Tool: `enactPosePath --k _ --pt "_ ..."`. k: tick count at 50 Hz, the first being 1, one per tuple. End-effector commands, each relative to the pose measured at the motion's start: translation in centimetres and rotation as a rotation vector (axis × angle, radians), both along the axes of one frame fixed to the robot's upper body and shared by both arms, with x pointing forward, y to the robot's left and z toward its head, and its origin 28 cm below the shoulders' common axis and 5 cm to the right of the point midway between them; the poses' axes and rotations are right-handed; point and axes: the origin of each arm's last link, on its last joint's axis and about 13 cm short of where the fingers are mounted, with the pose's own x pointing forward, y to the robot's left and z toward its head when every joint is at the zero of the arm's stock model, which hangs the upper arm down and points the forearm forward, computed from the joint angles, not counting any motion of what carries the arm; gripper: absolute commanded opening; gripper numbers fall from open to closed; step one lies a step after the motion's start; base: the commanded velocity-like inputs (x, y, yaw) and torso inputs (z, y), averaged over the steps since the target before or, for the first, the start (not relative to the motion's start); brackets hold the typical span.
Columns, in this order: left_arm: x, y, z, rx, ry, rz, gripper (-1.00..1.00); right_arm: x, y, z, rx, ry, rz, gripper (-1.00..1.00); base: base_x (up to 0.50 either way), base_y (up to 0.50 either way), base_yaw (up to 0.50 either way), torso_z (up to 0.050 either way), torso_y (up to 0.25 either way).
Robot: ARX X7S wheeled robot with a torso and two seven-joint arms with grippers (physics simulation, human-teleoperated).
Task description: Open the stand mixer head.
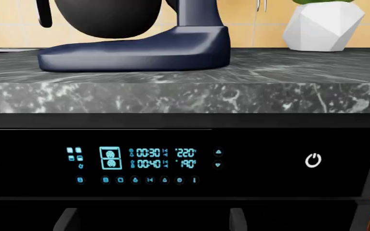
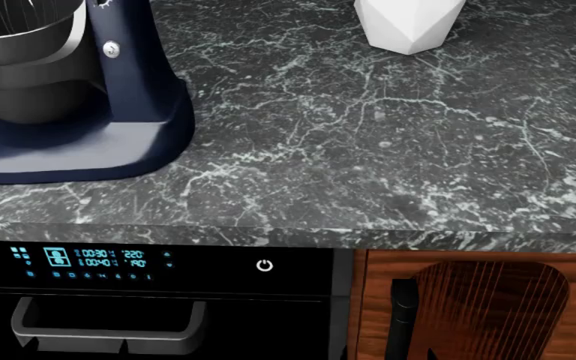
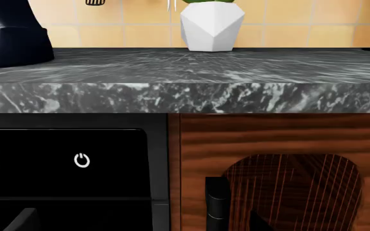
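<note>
The stand mixer's pale grey-blue head is out of view in all frames. Only its navy-blue column (image 2: 133, 60) and base (image 2: 78, 154) show, at the counter's left. The dark grey handled bowl (image 2: 28, 71) sits on the base with whisk wires (image 2: 3, 15) inside it. The base (image 1: 140, 48) and the bowl's underside (image 1: 108, 17) also show in the left wrist view. My left gripper (image 1: 151, 221) is open and empty, low in front of the oven. My right gripper (image 3: 143, 222) is open and empty, in front of the oven-cabinet seam. Both grippers' fingertips just show at the bottom edge of the head view.
A white faceted pot (image 2: 408, 22) stands at the back of the dark marble counter (image 2: 368, 150). Below the counter are a black oven with a lit display (image 2: 78, 259) and grey handle (image 2: 108, 322), and a wooden cabinet door (image 2: 488, 307) with a black handle (image 2: 401, 322).
</note>
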Motion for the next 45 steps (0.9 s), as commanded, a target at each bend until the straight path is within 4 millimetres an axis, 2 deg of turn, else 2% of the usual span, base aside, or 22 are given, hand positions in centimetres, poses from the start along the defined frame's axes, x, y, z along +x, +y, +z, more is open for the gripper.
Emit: enactPosePath --k 1,2,8,9,19,20,22,26,28,29,32,34,35,36,38,45 --pt "-0.19 -0.24 -0.45 0.035 0.004 -0.009 1.00 0.12 0.02 0.00 -0.013 -0.015 -0.041 1.00 0.00 0.00 0.00 0.000 0.000" --pt "-0.27 -0.33 -0.56 0.035 0.010 -0.012 1.00 0.00 0.06 0.04 0.010 -0.032 0.022 1.00 0.00 0.00 0.00 0.000 0.000" --pt "-0.44 -0.46 -0.68 0.044 -0.010 -0.032 1.00 -0.19 0.44 -0.23 0.019 -0.034 0.059 1.00 0.00 0.00 0.00 0.000 0.000" --pt "-0.44 -0.45 -0.65 0.037 -0.008 -0.031 1.00 -0.14 0.47 -0.36 -0.025 -0.024 0.045 1.00 0.00 0.00 0.00 0.000 0.000" --pt "-0.55 -0.57 -0.85 0.039 0.003 -0.036 1.00 -0.01 0.50 -0.65 -0.037 -0.027 0.047 1.00 0.00 0.00 0.00 0.000 0.000" --pt "-0.63 -0.67 -0.84 0.096 -0.004 -0.033 1.00 -0.01 0.54 -0.67 -0.028 -0.024 0.063 1.00 0.00 0.00 0.00 0.000 0.000" --pt "-0.81 -0.70 -0.71 0.035 -0.011 -0.057 1.00 -0.07 0.55 -0.52 -0.042 -0.043 0.068 1.00 0.00 0.00 0.00 0.000 0.000" --pt "-0.92 -0.63 -0.66 0.027 -0.027 -0.087 1.00 -0.02 0.51 -0.53 -0.065 -0.040 0.061 1.00 0.00 0.00 0.00 0.000 0.000" --pt "-0.98 -0.63 -0.62 0.020 -0.026 -0.092 1.00 -0.18 0.52 -0.39 0.008 -0.043 0.096 1.00 0.00 0.00 0.00 0.000 0.000" --pt "-0.94 -0.61 -0.66 0.037 -0.036 -0.075 1.00 -0.11 0.48 -0.51 -0.071 -0.038 0.042 1.00 0.00 0.00 0.00 0.000 0.000" --pt "-0.97 -0.65 -0.69 0.027 -0.026 -0.094 1.00 -0.15 0.49 -0.48 -0.027 -0.042 0.073 1.00 0.00 0.00 0.00 0.000 0.000" --pt "-0.98 -0.66 -0.70 0.028 -0.030 -0.096 1.00 -0.16 0.55 -0.45 -0.059 -0.047 0.071 1.00 0.00 0.00 0.00 0.000 0.000" --pt "-0.99 -0.67 -0.74 0.026 -0.030 -0.100 1.00 -0.06 0.45 -0.53 -0.093 -0.036 0.000 1.00 0.00 0.00 0.00 0.000 0.000" --pt "-0.97 -0.67 -0.75 0.031 -0.030 -0.098 1.00 -0.08 0.51 -0.29 -0.015 -0.018 0.063 1.00 0.00 0.00 0.00 0.000 0.000" --pt "-0.95 -0.67 -0.77 0.030 -0.027 -0.098 1.00 -0.05 0.41 -0.37 -0.096 0.007 0.049 1.00 0.00 0.43 0.00 0.000 0.000" --pt "-0.93 -0.65 -0.76 0.030 -0.028 -0.087 1.00 -0.14 0.53 -0.40 -0.080 0.001 0.067 1.00 0.00 0.50 0.00 0.000 0.000"
